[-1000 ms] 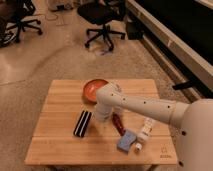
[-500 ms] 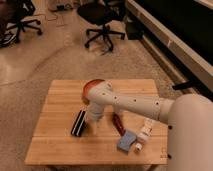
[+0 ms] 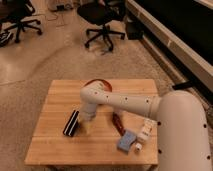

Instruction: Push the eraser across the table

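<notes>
The eraser (image 3: pixel 71 123), a black oblong block with a pale stripe, lies on the left half of the light wooden slatted table (image 3: pixel 55 100). It points roughly front to back. My white arm reaches in from the right. My gripper (image 3: pixel 86 126) is down at the table top, right beside the eraser's right side and seemingly touching it. The arm hides most of the orange bowl (image 3: pixel 94 82) behind it.
A small reddish-brown thing (image 3: pixel 118 123) lies right of the gripper. A blue sponge-like block (image 3: pixel 127 141) and small white objects (image 3: pixel 145 133) sit at the front right. Office chairs (image 3: pixel 102 20) stand on the floor beyond the table.
My arm has swung left across the table, and the eraser has slid left with it, away from the bowl.
</notes>
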Controlling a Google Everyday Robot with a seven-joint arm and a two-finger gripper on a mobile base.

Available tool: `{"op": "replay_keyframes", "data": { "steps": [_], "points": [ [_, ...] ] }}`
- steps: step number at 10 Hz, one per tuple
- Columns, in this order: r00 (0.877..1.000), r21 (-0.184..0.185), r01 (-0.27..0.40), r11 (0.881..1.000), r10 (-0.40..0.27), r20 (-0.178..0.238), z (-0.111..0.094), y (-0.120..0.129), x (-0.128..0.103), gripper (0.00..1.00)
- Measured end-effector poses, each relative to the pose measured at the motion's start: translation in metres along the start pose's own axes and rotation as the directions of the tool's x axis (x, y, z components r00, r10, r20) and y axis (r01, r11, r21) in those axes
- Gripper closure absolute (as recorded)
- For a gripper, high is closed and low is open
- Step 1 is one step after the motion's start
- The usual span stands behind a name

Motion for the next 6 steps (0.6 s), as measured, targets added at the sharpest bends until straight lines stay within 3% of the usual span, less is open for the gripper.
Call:
{"op": "replay_keyframes", "data": {
  "steps": [6],
  "points": [
    [0.997,-0.007,0.077,0.997,-0.077,0.006,0.015,-0.040,-0.023,0.35]
  ]
}}
